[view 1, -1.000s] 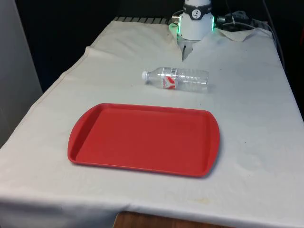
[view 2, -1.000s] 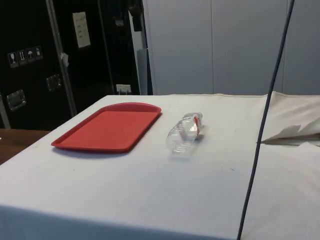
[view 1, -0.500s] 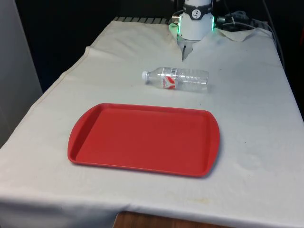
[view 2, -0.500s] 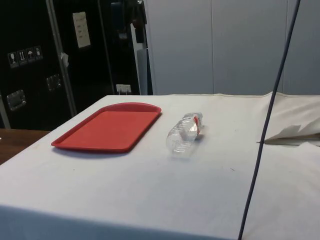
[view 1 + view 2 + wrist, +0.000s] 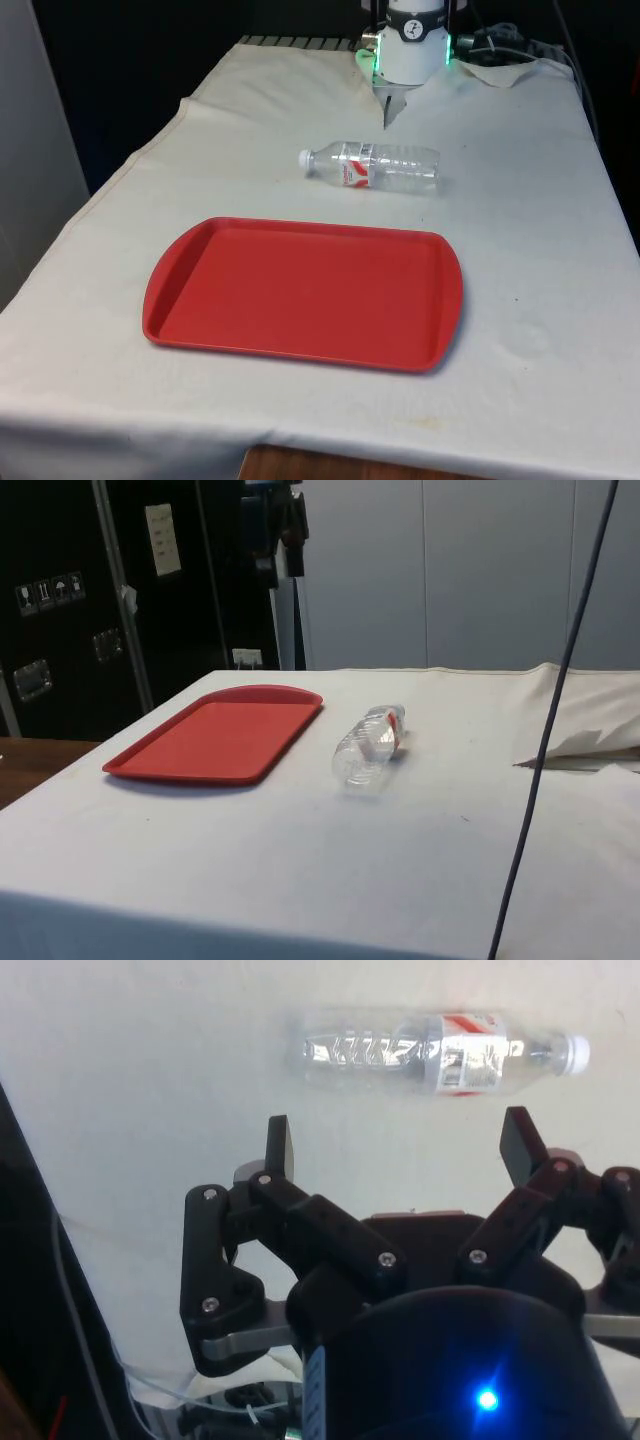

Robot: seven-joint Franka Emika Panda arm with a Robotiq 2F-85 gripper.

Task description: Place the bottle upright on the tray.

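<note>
Your gripper [image 5: 398, 1150] has its fingers spread wide and holds nothing, poised above the bottle [image 5: 371, 166], which lies on its side on the cloth beyond the tray [image 5: 300, 291]. Over the last second neither bottle nor tray has moved, so the pickup is still ahead of you.

I am counting one bottle [image 5: 371, 166] lying on its side on the white cloth. I am counting one red tray [image 5: 300, 293], and nothing is sitting on it. I am seeing one gripper [image 5: 398, 1150] with two black fingers [image 5: 279, 1147], and they are standing wide apart. I am also counting one dark cable [image 5: 553, 710] hanging down in the side view.
</note>
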